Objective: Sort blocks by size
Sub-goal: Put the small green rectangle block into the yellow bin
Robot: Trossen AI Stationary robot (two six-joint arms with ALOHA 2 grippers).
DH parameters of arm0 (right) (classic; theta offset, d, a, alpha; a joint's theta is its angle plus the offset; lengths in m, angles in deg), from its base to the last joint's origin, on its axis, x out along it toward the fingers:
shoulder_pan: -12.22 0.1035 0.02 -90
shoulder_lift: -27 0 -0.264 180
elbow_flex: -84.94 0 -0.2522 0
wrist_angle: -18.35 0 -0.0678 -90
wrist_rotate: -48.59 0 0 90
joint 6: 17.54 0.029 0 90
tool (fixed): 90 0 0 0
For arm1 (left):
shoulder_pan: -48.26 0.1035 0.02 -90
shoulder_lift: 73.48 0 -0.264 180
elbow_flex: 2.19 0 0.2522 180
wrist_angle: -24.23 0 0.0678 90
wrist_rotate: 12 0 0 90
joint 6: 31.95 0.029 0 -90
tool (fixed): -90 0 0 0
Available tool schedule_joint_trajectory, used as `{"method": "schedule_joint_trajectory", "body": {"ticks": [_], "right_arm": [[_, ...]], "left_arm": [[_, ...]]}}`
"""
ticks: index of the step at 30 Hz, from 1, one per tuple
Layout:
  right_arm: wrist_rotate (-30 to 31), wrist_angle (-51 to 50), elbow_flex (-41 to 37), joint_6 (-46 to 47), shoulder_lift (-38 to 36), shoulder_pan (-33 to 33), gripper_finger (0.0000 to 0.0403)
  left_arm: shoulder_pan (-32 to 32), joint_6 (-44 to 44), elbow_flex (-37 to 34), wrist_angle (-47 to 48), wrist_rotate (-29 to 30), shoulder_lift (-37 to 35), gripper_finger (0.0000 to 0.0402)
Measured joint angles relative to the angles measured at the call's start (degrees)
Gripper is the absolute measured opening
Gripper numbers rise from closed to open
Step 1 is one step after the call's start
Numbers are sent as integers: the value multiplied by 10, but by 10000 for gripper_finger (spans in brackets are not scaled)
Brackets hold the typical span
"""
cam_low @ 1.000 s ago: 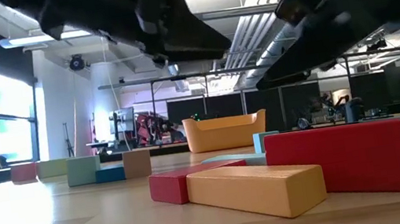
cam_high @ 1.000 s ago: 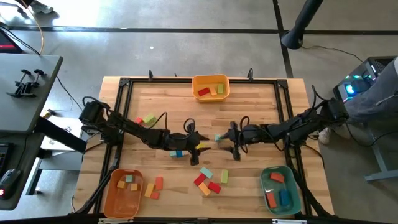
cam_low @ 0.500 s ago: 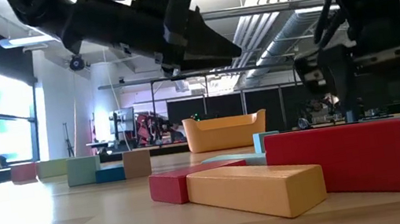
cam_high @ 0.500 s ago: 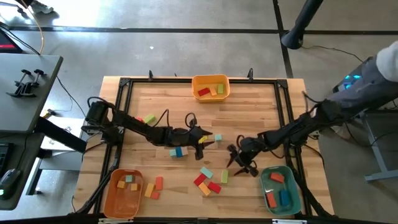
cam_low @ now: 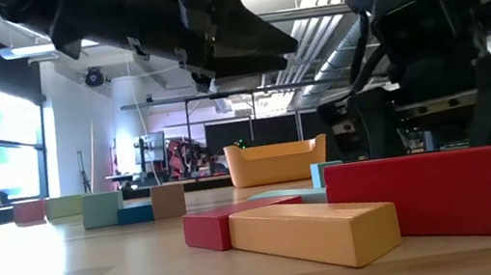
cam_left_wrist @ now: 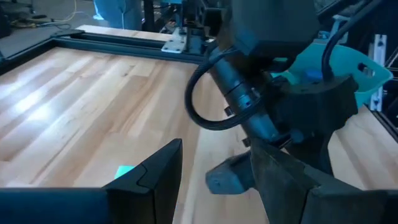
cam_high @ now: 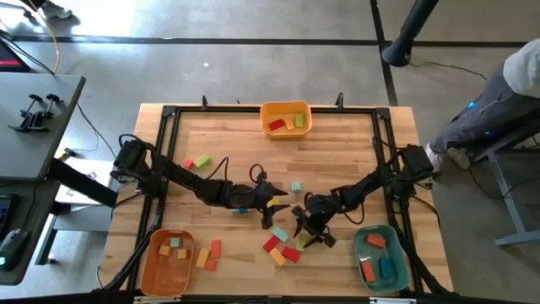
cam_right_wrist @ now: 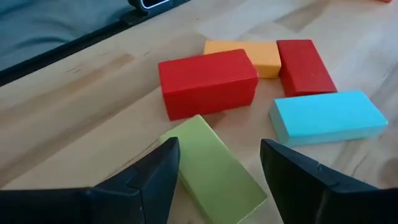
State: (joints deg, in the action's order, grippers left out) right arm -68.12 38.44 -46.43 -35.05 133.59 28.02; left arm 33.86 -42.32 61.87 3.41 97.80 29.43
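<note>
Hovering over the small cluster of blocks near the teal bin (cam_high: 376, 257), the right gripper (cam_right_wrist: 214, 171) has its jaws spread apart and empty, with the green block (cam_right_wrist: 214, 167) lying on the worktop (cam_high: 337, 152) directly between them. That green block's long axis runs slantwise across the gap between the jaws rather than squarely along or across it, so I judge a small wrist turn may be needed before closing. Just beyond the green block sit a red block (cam_right_wrist: 207, 82), an orange block (cam_right_wrist: 245, 56), a second red block (cam_right_wrist: 305, 65) and a light blue block (cam_right_wrist: 326, 117), all close enough to be nudged. The left gripper (cam_left_wrist: 214, 180), jaws also parted and holding nothing, hangs just beside the right one on the side away from the teal bin, so the right arm is plainly nearer.
</note>
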Motion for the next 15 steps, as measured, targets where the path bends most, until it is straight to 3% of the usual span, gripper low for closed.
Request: {"method": "schedule_joint_trajectory", "body": {"ticks": [8, 11, 15], "right_arm": [[91, -16, 2, 26, -2, -7, 206], [145, -20, 1, 83, -3, -18, 191], [171, -45, 0, 175, -34, -36, 177]], "left_arm": [[-12, 4, 0, 0, 19, 0, 177], [-13, 4, 0, 0, 19, 0, 177], [-15, 3, 0, 7, 19, 0, 177]]}}
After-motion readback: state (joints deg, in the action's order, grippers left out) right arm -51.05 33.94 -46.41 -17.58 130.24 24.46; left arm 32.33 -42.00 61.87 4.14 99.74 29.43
